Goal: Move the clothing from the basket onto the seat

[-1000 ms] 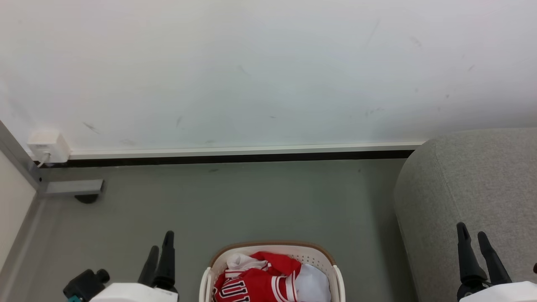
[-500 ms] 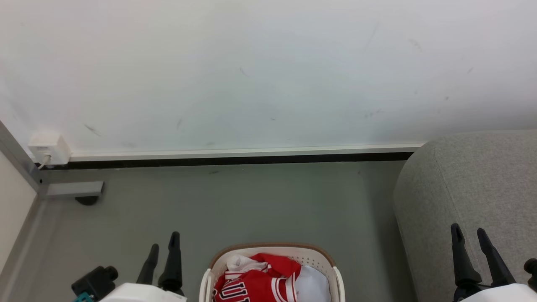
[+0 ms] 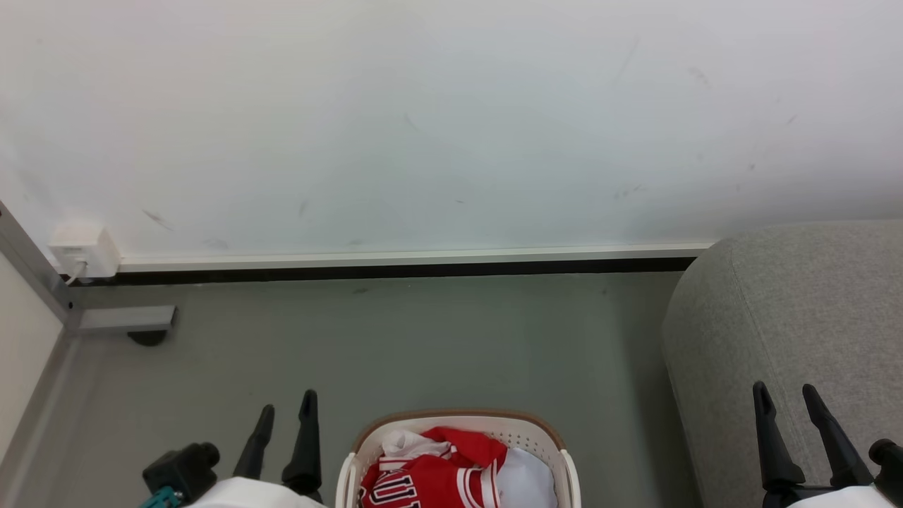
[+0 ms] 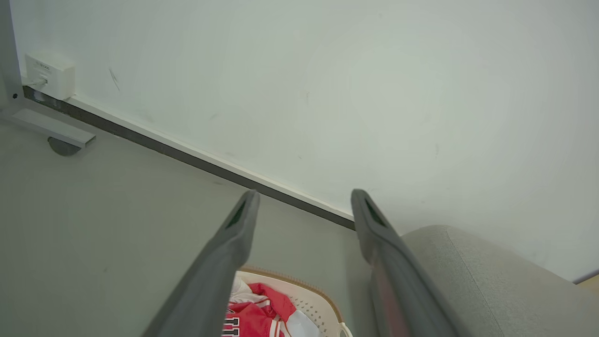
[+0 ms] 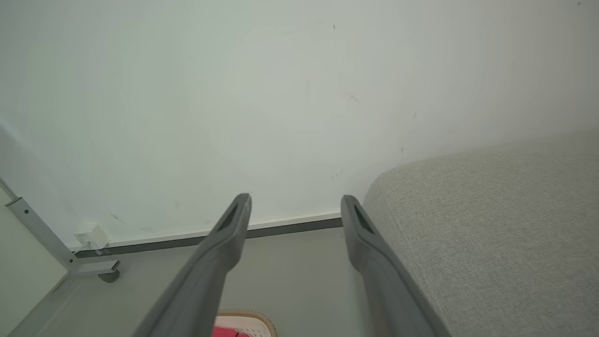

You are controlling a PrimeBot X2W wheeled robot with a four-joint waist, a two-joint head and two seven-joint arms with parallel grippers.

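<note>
Closest in, low centre: clothing point(image 3: 430, 473), red and white, heaped inside basket point(image 3: 568, 471) on grey floor point(image 3: 423, 339). Flanking it: left gripper point(image 3: 288, 401) near the basket's left side, fingers spread, gripping nothing; right gripper point(image 3: 784, 386) seen against seat point(image 3: 797, 303), fingers likewise spread, empty. Seat off to the basket's right, apart from it. Beyond, dark skirting strip, pale wall point(image 3: 451, 127), white socket box point(image 3: 77, 247) far left.
</note>
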